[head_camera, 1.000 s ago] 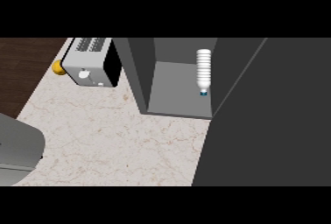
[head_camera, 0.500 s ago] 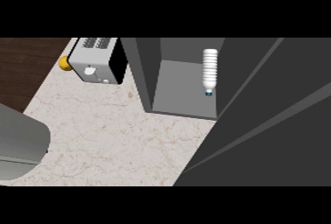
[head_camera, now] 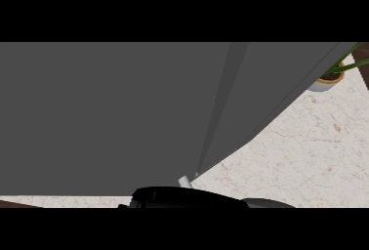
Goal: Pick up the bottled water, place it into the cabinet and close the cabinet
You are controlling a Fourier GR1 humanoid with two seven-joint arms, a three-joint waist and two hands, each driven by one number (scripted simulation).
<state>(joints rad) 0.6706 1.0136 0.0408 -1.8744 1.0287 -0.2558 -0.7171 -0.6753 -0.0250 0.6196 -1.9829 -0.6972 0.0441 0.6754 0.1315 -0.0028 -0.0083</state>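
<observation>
A grey cabinet (head_camera: 108, 117) filled the view; a potted plant (head_camera: 328, 80) stood at two o'clock on the marble counter (head_camera: 310, 156). A black hand (head_camera: 184, 197) showed at six o'clock; whether its fingers were released or clenched, I could not tell.

Cabinet (head_camera: 108, 117): flat dark grey, slightly darker grey band running down it, above black hand (head_camera: 187, 197). Worktop (head_camera: 310, 156): pale cream marble, faint brownish veins, up and right of hand. Plant pot (head_camera: 326, 82), far up-right of hand: white with orange rim, dark soil, green leaves. Small light grey piece just above hand.
</observation>
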